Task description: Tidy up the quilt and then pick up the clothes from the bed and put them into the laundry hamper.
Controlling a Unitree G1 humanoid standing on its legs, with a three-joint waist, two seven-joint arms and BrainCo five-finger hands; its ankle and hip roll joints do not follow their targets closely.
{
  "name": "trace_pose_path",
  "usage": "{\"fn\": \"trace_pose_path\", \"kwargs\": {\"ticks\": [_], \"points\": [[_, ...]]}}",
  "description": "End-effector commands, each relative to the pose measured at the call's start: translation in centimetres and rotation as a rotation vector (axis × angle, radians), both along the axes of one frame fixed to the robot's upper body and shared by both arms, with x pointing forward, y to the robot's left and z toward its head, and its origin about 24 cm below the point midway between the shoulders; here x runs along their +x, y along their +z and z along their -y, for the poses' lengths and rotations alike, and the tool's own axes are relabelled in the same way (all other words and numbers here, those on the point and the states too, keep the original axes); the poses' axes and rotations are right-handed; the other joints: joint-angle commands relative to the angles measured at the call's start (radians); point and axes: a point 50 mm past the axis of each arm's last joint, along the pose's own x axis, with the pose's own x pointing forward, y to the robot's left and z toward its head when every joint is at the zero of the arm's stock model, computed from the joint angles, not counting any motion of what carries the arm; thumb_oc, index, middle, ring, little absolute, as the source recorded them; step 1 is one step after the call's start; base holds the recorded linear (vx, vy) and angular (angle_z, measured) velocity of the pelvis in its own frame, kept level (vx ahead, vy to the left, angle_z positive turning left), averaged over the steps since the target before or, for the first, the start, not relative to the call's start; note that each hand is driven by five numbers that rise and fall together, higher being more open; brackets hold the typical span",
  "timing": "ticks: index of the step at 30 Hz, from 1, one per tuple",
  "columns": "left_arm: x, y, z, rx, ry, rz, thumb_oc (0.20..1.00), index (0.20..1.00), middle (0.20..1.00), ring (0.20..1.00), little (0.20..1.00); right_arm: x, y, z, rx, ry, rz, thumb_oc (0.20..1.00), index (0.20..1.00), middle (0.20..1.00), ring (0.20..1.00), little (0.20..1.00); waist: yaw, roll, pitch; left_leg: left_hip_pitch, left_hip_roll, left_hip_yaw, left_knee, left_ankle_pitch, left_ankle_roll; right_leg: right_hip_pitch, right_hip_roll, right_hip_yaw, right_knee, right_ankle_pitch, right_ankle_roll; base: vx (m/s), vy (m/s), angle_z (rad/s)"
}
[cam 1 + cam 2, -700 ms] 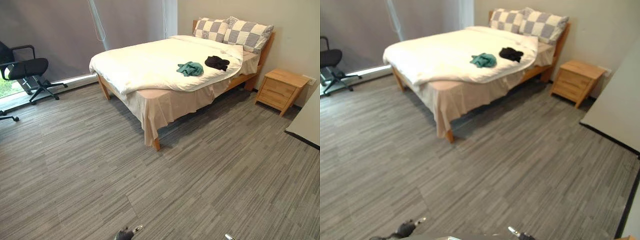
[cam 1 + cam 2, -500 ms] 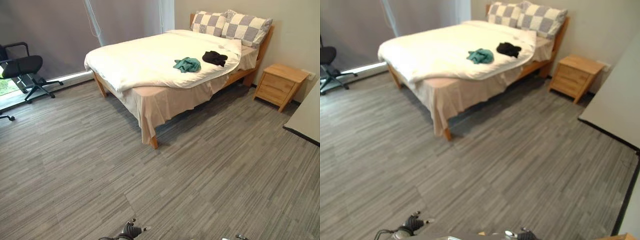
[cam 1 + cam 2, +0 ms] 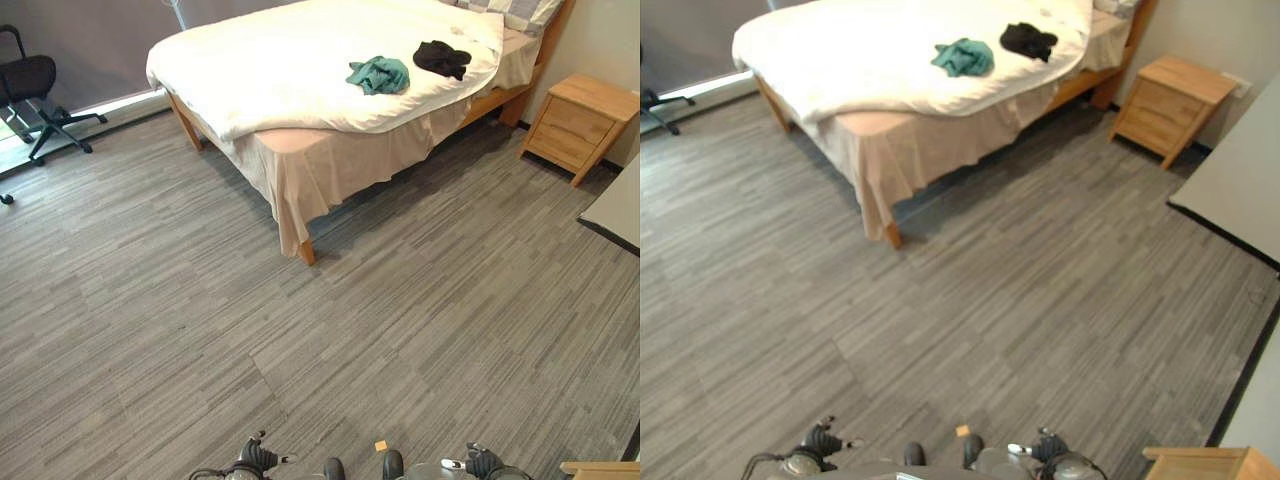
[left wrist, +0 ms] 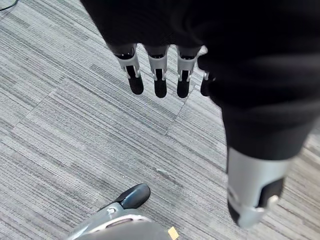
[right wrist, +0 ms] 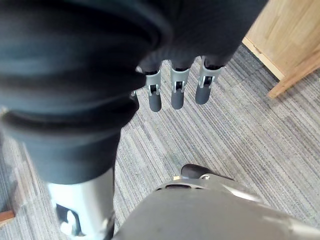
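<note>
Left eye view: wooden bed (image 3: 187, 118) at far side of room, across grey striped floor (image 3: 420, 330). White quilt (image 3: 280, 60) spread over it, lower edge hanging unevenly above a beige bed sheet (image 3: 320, 180) that drapes to near the floor at the closest corner. Two garments lie on the quilt: a teal garment (image 3: 379, 74), crumpled, and a black garment (image 3: 442, 58) just beside it toward the headboard end, the two apart. Wooden nightstand (image 3: 580, 112) right of the bed, by the wall. Black office chair (image 3: 35, 90) at far left. Left robot hand (image 3: 256, 458) low at the bottom edge, right robot hand (image 3: 480, 462) likewise, both well apart from the bed. Right eye view: same layout; teal garment (image 3: 963, 56) and black garment (image 3: 1029, 40) on the quilt (image 3: 860, 50), nightstand (image 3: 1170, 100) to the right, a pale wooden piece (image 3: 1200, 465) at the bottom right corner. Left wrist view: left robot hand (image 4: 160, 75) hangs over the floor, fingers (image 4: 134, 70) straight and spread slightly, thumb (image 4: 252, 195) apart from them, nothing held. Right wrist view: right robot hand (image 5: 177, 85) over the floor, fingers (image 5: 179, 90) straight and relaxed, thumb (image 5: 80, 205) apart, holding nothing; light wooden furniture (image 5: 290, 40) close by on the floor.
</note>
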Motion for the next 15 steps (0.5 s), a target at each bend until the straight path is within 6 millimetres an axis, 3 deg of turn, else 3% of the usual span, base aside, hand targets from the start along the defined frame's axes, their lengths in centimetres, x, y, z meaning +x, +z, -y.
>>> {"fn": "trace_pose_path", "kwargs": {"ticks": [1, 2, 3, 4, 6, 8, 9, 10, 11, 12, 14, 15], "points": [[2.2, 0.9, -1.7, 0.044, 0.018, 0.051, 1.000, 1.000, 1.000, 1.000, 1.000, 0.7, 0.0, -0.2, -0.013, 0.049, -0.010, 1.000, 1.000, 1.000, 1.000, 1.000, 0.009, -0.042, 0.031, 0.044, 0.026, -0.016, -0.051, -0.044, -0.033, 0.015, -0.133, 0.002, 0.006, 0.055, 0.191, 0.02, 0.077, 0.03], [2.2, 0.9, -1.7, 0.044, 0.018, 0.052, 1.000, 1.000, 1.000, 1.000, 1.000, 0.8, 0.0, -0.2, -0.013, 0.049, -0.009, 1.000, 1.000, 1.000, 1.000, 1.000, 0.010, -0.043, 0.030, 0.042, 0.025, -0.016, -0.051, -0.044, -0.033, 0.011, -0.135, 0.004, 0.012, 0.052, 0.192, 0.14, 0.191, 0.03], [2.5, 1.0, -1.9, 0.044, 0.037, 0.054, 1.000, 1.000, 1.000, 1.000, 1.000, 1.1, 0.2, 0.2, -0.021, 0.038, -0.005, 1.000, 1.000, 1.000, 1.000, 1.000, -0.001, -0.030, 0.056, 0.075, 0.016, -0.021, -0.051, -0.065, -0.014, -0.093, -0.176, -0.005, 0.237, 0.120, 0.238, 0.20, 0.212, 0.02], [2.6, 1.1, -2.1, 0.045, 0.040, 0.055, 1.000, 1.000, 1.000, 1.000, 1.000, 1.3, 0.3, 0.4, -0.023, 0.025, 0.002, 1.000, 1.000, 1.000, 1.000, 1.000, -0.011, -0.017, 0.070, 0.092, 0.023, -0.029, -0.051, -0.076, -0.011, -0.143, -0.178, -0.005, 0.329, 0.144, 0.232, 0.34, 0.254, -0.14], [2.8, 1.2, -2.2, 0.049, 0.037, 0.059, 1.000, 1.000, 1.000, 1.000, 1.000, 1.4, 0.3, 0.4, -0.021, 0.016, 0.011, 1.000, 1.000, 1.000, 1.000, 1.000, -0.021, -0.010, 0.079, 0.114, 0.025, -0.035, -0.051, -0.090, -0.015, -0.190, -0.183, -0.015, 0.375, 0.134, 0.224, 0.32, 0.068, 0.00], [2.6, 1.1, -2.3, 0.057, 0.004, 0.044, 1.000, 1.000, 1.000, 1.000, 1.000, 0.9, 0.2, 0.4, -0.015, -0.002, 0.007, 1.000, 1.000, 1.000, 1.000, 1.000, -0.072, -0.016, 0.083, 0.195, 0.017, -0.061, -0.051, -0.162, -0.040, -0.227, -0.177, -0.078, 0.158, 0.126, 0.197, 0.57, -0.077, 0.54], [2.5, 1.1, -2.2, 0.059, -0.009, 0.039, 1.000, 1.000, 1.000, 1.000, 1.000, 0.9, 0.2, 0.3, -0.009, -0.005, 0.007, 1.000, 1.000, 1.000, 1.000, 1.000, -0.084, -0.025, 0.078, 0.211, 0.011, -0.062, -0.051, -0.179, -0.051, -0.231, -0.175, -0.084, 0.065, 0.135, 0.202, 0.37, -0.082, 0.42], [2.5, 1.1, -2.2, 0.059, -0.009, 0.038, 1.000, 1.000, 1.000, 1.000, 1.000, 0.8, 0.2, 0.3, -0.009, -0.005, 0.007, 1.000, 1.000, 1.000, 1.000, 1.000, -0.085, -0.020, 0.081, 0.216, 0.017, -0.063, -0.051, -0.181, -0.053, -0.221, -0.170, -0.088, 0.057, 0.137, 0.202, 0.57, -0.150, 0.42], [2.2, 0.9, -2.1, 0.056, -0.032, 0.015, 1.000, 1.000, 1.000, 1.000, 1.000, 0.2, 0.0, 0.2, -0.004, -0.019, -0.010, 1.000, 1.000, 1.000, 1.000, 1.000, -0.116, -0.028, 0.070, 0.264, 0.025, -0.075, -0.051, -0.220, -0.078, -0.250, -0.161, -0.093, -0.131, 0.183, 0.218, 0.73, -0.202, 0.39], [1.8, 0.7, -2.1, 0.057, -0.053, -0.006, 1.000, 1.000, 1.000, 1.000, 1.000, -0.2, -0.1, 0.3, -0.007, -0.021, -0.021, 1.000, 1.000, 1.000, 1.000, 1.000, -0.134, -0.021, 0.063, 0.300, 0.036, -0.081, -0.051, -0.246, -0.085, -0.271, -0.161, -0.081, -0.159, 0.195, 0.224, 0.85, -0.242, 0.49], [1.5, 0.6, -2.1, 0.061, -0.078, -0.022, 1.000, 1.000, 1.000, 1.000, 1.000, -0.7, -0.2, 0.5, -0.009, -0.029, -0.034, 1.000, 1.000, 1.000, 1.000, 1.000, -0.132, -0.015, 0.058, 0.303, 0.045, -0.080, -0.051, -0.252, -0.089, -0.261, -0.152, -0.080, -0.170, 0.193, 0.216, 0.50, -0.126, 0.52], [1.4, 0.5, -1.6, 0.048, -0.063, -0.021, 1.000, 1.000, 1.000, 1.000, 1.000, -0.8, -0.2, 1.0, -0.020, -0.018, -0.055, 1.000, 1.000, 1.000, 1.000, 1.000, -0.136, 0.011, 0.045, 0.328, 0.076, -0.093, 0.000, -0.149, -0.111, -0.227, -0.111, -0.067, -0.149, 0.207, 0.176, 0.43, -0.089, 0.44]]}}
